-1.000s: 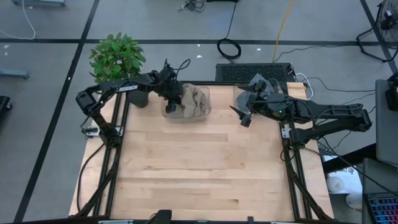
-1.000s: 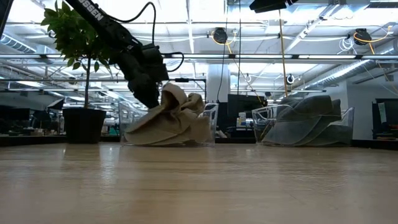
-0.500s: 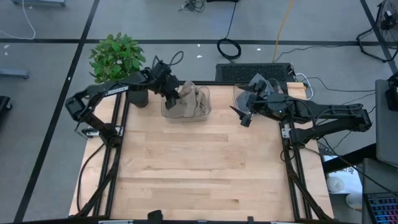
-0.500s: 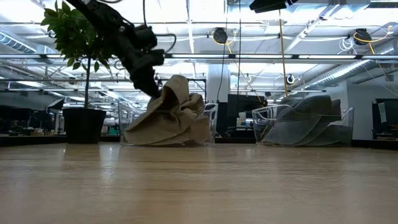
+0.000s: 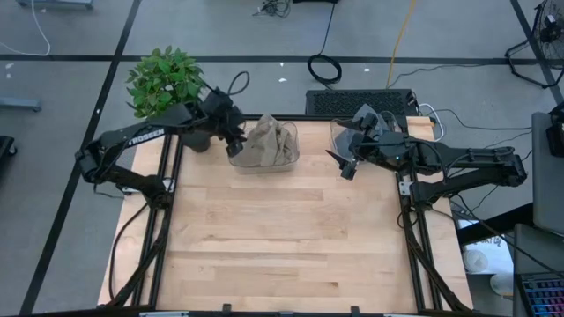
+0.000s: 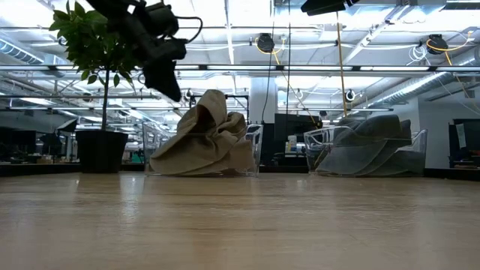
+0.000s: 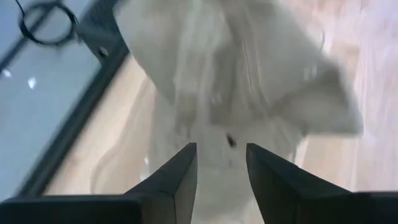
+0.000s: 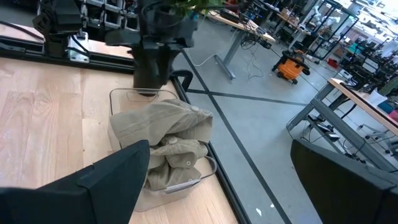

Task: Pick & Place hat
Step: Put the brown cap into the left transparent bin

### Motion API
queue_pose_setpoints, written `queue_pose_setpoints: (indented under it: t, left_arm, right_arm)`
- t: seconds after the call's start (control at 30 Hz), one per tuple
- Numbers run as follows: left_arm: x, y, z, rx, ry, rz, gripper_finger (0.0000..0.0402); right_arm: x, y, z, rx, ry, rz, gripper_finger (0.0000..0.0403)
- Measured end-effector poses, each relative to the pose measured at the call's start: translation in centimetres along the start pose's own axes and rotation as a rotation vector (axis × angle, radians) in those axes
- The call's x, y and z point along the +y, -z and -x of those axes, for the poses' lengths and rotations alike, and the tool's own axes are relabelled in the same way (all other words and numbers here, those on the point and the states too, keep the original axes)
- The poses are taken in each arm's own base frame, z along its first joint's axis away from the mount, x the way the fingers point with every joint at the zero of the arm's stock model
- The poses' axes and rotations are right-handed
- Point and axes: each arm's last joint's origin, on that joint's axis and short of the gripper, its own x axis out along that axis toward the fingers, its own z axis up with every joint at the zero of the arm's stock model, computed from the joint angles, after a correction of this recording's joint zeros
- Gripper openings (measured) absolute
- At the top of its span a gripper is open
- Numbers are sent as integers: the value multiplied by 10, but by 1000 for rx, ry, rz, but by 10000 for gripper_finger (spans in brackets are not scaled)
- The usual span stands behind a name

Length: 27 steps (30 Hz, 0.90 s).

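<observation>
**Operator A:** From the biggest thing down, what do I have?

**Operator B:** I see the tabletop (image 5: 282, 238), bare in the middle, with two clear bins at its far edge. The tan hat (image 5: 270, 141) sits crumpled in the left clear bin (image 5: 263, 164), heaped above the rim. A darker hat (image 6: 371, 146) fills the other bin (image 5: 342, 134).

**Operator A:** And my grippers?

**Operator B:** I have the left gripper (image 5: 236, 132) just beside the tan hat and above it, fingers (image 7: 180, 180) parted a little and holding nothing. The right gripper (image 5: 346, 165) waits near the other bin, jaws wide apart, empty.

**Operator A:** How will the hat handle?

**Operator B:** I judge it soft, light and floppy; it should sag and drag. I'd pinch the raised fold at the top of the heap
</observation>
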Motion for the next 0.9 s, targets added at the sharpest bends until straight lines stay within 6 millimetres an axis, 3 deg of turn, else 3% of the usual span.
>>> queue_pose_setpoints:
  t: [0.17, 0.47, 0.7, 0.9]
  left_arm:
    - [-7, 21, -27, 106, -96, -75, 110]
    - [-5, 60, -77, -88, -110, -50, 37]
    - [-5, 73, -85, -71, -92, -5, 4]
    - [-5, 59, -67, -148, -128, -7, 26]
  right_arm:
    - [0, 0, 0, 0, 0, 0, 380]
    - [0, 0, 0, 0, 0, 1, 380]
    - [0, 0, 0, 0, 0, 0, 380]
    - [0, 0, 0, 0, 0, 0, 380]
